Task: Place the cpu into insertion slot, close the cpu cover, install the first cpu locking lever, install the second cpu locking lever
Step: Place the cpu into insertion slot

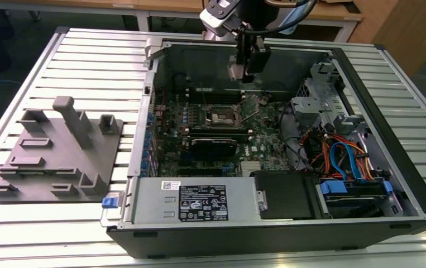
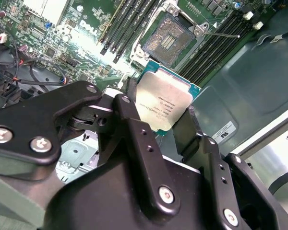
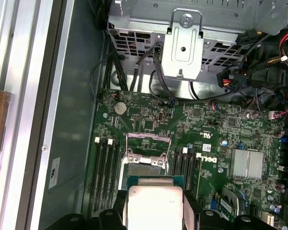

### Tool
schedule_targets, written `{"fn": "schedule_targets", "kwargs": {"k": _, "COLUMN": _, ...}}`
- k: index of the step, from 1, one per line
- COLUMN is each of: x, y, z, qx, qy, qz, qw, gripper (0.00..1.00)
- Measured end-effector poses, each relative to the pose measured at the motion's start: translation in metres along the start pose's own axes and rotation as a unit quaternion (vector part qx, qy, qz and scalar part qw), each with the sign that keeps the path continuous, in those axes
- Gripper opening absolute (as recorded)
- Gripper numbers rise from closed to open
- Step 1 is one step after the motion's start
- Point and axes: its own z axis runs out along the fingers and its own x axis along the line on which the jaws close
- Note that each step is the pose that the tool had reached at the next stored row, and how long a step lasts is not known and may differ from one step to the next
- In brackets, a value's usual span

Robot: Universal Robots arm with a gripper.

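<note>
My gripper (image 2: pixel 159 115) is shut on the cpu (image 2: pixel 164 101), a flat square chip with a silver-grey top and a green edge, clamped by two opposite sides between the black fingers (image 2: pixel 129 120). In the first wrist view the cpu (image 3: pixel 153 201) hangs above the motherboard, short of the insertion slot (image 3: pixel 146 168). The slot (image 2: pixel 169 40) is a dark square socket with a silvery rim and nothing in it. The cpu cover (image 3: pixel 149 136) stands tilted up off the socket. A thin locking lever (image 2: pixel 223 34) sticks out beside the slot. In the exterior view the gripper (image 1: pixel 246 70) hovers above the case's far side, behind the slot (image 1: pixel 224 116).
The open computer case (image 1: pixel 391 167) lies on a slatted metal table (image 1: pixel 86 61). Black memory slots (image 3: pixel 105 172) flank the socket. A drive cage (image 3: pixel 182 48) and bundled cables (image 1: pixel 339 156) crowd the exterior view's right. A grey fixture block (image 1: pixel 56 151) stands left of the case.
</note>
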Motion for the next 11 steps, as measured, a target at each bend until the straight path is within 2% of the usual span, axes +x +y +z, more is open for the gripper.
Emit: {"fn": "schedule_targets", "kwargs": {"k": 11, "x": -0.0001, "y": -0.0002, "z": 0.0046, "qx": 0.0001, "qy": -0.0002, "qz": 0.0, "qw": 1.0, "gripper": 0.54}}
